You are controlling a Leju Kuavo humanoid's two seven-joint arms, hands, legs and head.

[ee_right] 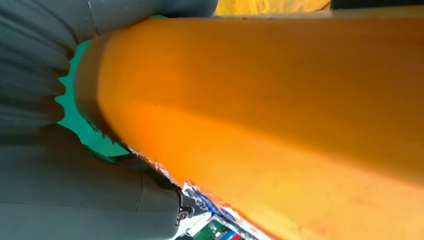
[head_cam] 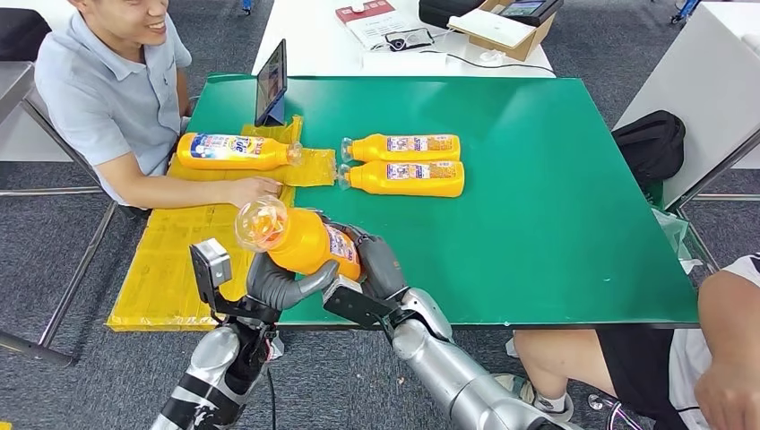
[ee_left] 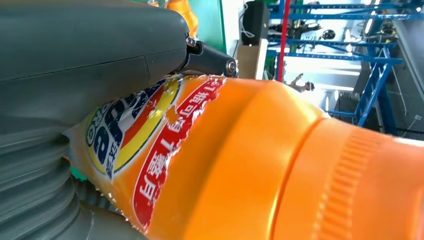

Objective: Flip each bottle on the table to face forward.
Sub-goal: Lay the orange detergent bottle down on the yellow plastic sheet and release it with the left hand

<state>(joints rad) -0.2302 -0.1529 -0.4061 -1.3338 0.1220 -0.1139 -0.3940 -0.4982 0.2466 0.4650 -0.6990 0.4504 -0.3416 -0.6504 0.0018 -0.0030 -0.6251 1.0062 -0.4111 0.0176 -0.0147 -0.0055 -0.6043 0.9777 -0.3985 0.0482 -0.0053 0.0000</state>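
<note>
Both hands (head_cam: pixel 296 282) (head_cam: pixel 376 264) around raised bottle (head_cam: pixel 309 240); person's hand (head_cam: pixel 254 189) just beyond.

an office-like lab: grey carpet (head_cam: pixel 591 98), white desks (head_cam: pixel 314 40), blue metal racks (ee_left: pixel 370 60).

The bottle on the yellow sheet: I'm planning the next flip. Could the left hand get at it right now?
Probably not yet. The left hand and the right hand both hold a raised orange bottle, and a person's hand rests beside the bottle on the yellow sheet.
</note>
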